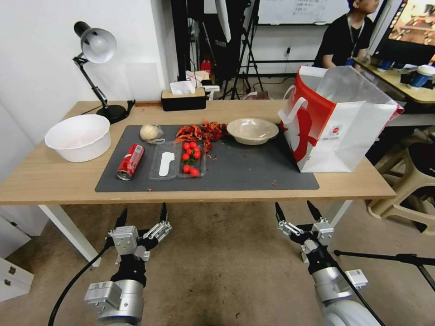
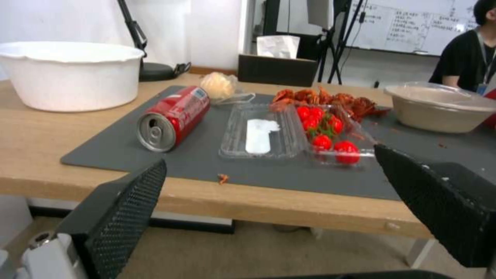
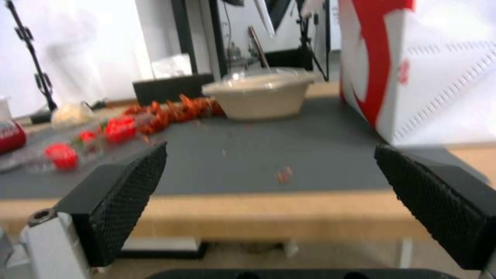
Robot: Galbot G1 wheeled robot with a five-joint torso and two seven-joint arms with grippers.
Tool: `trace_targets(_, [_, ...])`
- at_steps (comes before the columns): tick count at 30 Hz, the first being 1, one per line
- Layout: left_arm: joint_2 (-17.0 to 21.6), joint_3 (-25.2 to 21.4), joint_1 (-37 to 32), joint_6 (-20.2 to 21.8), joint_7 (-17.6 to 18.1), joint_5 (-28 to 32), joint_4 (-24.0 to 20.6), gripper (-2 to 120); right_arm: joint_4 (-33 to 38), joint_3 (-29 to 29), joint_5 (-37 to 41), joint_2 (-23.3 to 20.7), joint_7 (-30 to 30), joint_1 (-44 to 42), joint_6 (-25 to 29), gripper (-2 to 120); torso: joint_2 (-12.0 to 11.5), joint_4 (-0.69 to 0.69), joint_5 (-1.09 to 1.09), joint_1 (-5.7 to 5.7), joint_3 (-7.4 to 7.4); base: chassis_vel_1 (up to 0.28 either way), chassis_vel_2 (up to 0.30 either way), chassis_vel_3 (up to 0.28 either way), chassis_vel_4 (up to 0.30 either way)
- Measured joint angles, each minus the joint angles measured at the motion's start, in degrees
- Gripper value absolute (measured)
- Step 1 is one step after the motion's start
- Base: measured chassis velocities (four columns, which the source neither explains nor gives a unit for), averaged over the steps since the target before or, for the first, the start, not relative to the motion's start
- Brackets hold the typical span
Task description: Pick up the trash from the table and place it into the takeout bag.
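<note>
Below the table's [image 1: 54, 181] near edge, both arms hang with nothing held: left gripper [image 1: 141, 216] at seven o'clock, right gripper [image 1: 295, 211] at five o'clock, jaws spread wide. On the grey mat [image 1: 253, 172] the red soda can [image 1: 131, 161] lies at nine o'clock, beige bowl [image 1: 252, 130] near centre, takeout bag [image 1: 340, 122] upright at three o'clock.
</note>
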State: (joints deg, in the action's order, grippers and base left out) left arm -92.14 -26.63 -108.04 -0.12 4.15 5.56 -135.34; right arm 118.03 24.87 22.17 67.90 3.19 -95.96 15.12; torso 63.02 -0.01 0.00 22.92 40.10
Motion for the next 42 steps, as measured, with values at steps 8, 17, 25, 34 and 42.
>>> trace_targets(8, [0.0, -0.11, 0.1, -0.08, 0.0, 0.06, 0.43, 100, -0.09, -1.54, -0.07, -0.33, 0.74, 3.36, -1.68, 100, 0.0, 0.0, 0.0, 0.0, 0.0, 0.0, 0.0, 0.0, 0.0])
trace_targets(17, [0.0, -0.01, -0.02, -0.33, -0.03, 0.02, 0.61, 100, 0.85, -6.15, 13.09, -1.73, 3.8, 14.5, -9.46, 100, 0.0, 0.0, 0.0, 0.0, 0.0, 0.0, 0.0, 0.0, 0.0])
trace_targets(25, [0.0, -0.51, -0.37, -0.55, -0.17, -0.18, 0.29, 100, -6.27, -12.51, 38.59, 6.89, 19.13, 34.78, -14.76, 100, 0.0, 0.01, -0.01, 0.0, 0.01, 0.0, 0.0, 0.0, 0.0])
trace_targets(34, [0.0, -0.76, -0.29, -0.54, -0.18, -0.27, 0.41, 100, -11.47, -12.12, 46.65, 10.19, 26.9, 42.02, -15.74, 100, 0.0, 0.0, -0.01, 0.0, 0.01, 0.0, 0.0, 0.0, 0.0])
trace_targets(42, [0.0, -1.25, -0.55, -0.63, -0.19, -0.41, 0.89, 100, -21.32, -12.87, 54.75, 12.19, 32.7, 53.21, -15.88, 100, 0.0, 0.0, 0.0, 0.01, 0.01, 0.0, 0.0, 0.0, 0.0])
